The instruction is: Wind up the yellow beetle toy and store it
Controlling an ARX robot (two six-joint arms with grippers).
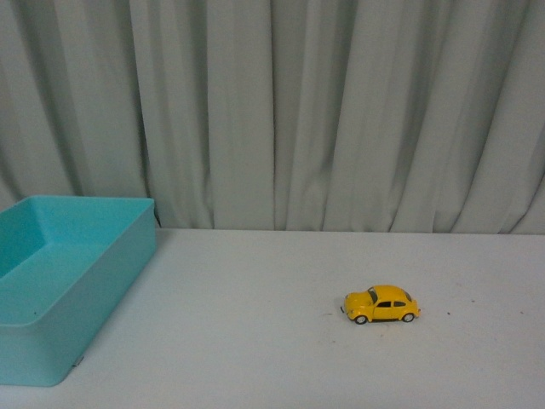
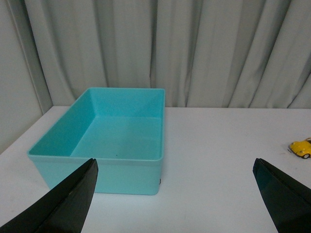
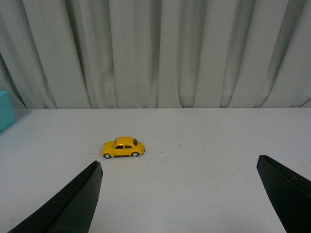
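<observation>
The yellow beetle toy (image 1: 381, 304) is seen upright on the white table (image 1: 255, 358) at four o'clock, well apart from the turquoise bin (image 1: 51, 341) at eight o'clock, with open room around it. The left gripper (image 2: 174, 167) and right gripper (image 3: 180, 162) are held spread wide.

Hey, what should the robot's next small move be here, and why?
Probably bring the right gripper forward and down toward the yellow beetle toy. That gripper's jaws stand wide open and empty. The toy sits ungripped on the white table, on the robot's right side, apart from the turquoise bin at left.
</observation>
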